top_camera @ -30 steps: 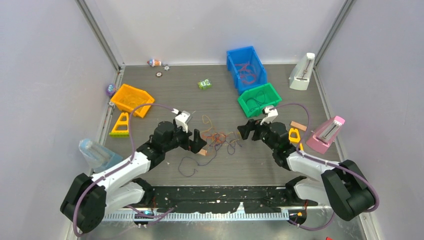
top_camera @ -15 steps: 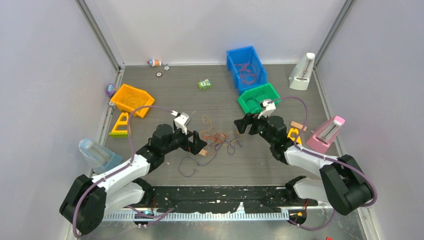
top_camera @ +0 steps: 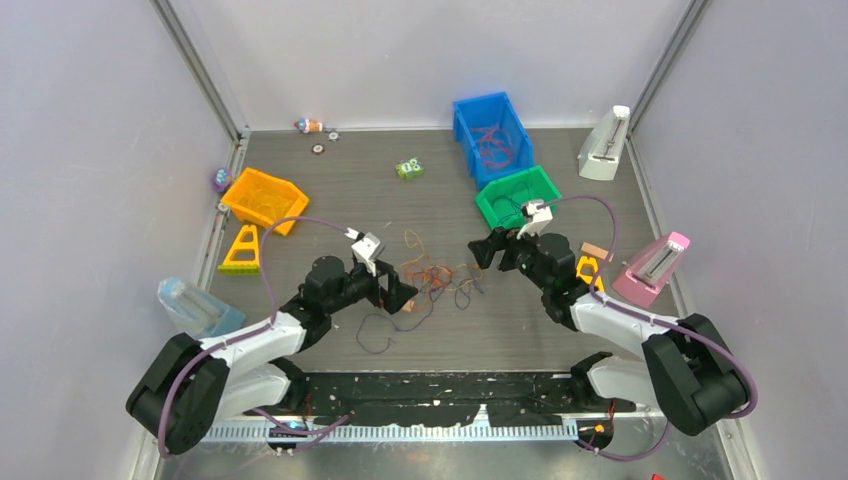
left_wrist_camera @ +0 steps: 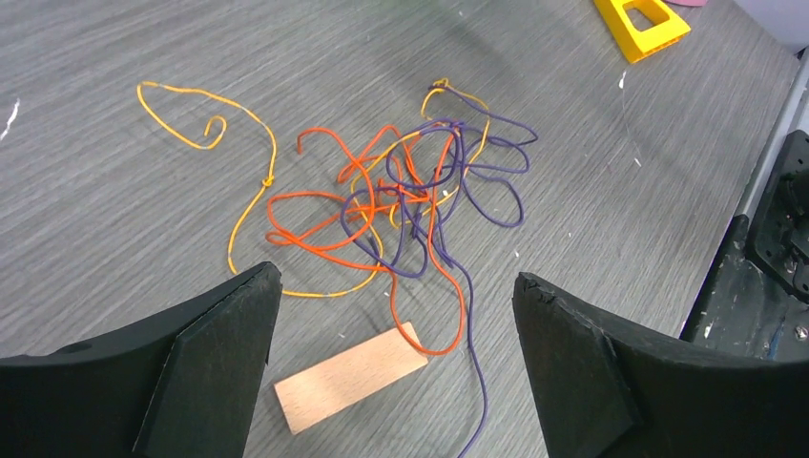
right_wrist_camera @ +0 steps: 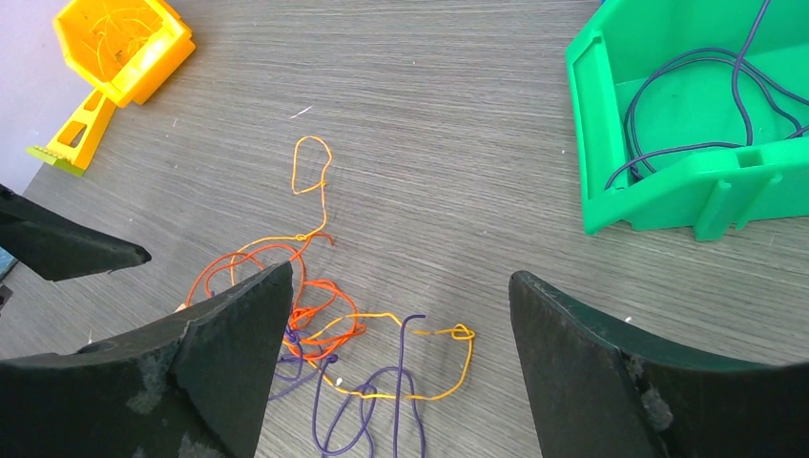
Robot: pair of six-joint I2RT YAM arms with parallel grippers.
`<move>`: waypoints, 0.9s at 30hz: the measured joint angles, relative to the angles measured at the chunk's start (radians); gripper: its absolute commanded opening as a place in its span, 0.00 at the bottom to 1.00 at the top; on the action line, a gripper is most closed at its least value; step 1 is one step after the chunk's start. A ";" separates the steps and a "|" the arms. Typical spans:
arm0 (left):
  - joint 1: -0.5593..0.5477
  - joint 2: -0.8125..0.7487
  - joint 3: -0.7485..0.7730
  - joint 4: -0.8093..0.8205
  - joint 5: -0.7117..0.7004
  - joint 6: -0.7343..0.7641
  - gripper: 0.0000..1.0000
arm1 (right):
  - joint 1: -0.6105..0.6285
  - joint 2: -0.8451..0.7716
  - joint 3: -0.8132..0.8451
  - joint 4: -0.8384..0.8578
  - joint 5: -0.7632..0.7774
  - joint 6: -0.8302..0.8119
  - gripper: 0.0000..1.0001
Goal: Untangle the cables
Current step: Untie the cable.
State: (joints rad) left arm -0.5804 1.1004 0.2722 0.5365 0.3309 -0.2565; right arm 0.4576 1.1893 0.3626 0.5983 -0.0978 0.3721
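Fingers [left_wrist_camera: 191,382] spread wide — cables [left_wrist_camera: 401,200] lie tangled.

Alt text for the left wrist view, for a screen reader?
A tangle of thin orange, yellow and purple cables lies on the grey wood-grain table, seen between the two black fingers of the open left hand. A plain wooden block lies at the tangle's near edge; a yellow plastic piece sits top right.

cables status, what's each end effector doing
Left end effector open, empty, over the cables. Right end effector open, empty, beside them. Strands knotted together on the table, none lifted. Wooden block at the tangle's edge.
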 measured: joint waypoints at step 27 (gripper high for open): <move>0.000 0.080 0.132 -0.136 -0.052 0.021 0.93 | 0.049 0.077 0.034 0.020 -0.027 -0.003 0.88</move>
State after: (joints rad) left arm -0.5804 1.1809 0.4042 0.4004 0.2790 -0.2359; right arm 0.5068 1.2667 0.3965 0.6186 -0.1249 0.3695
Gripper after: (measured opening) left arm 0.927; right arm 0.882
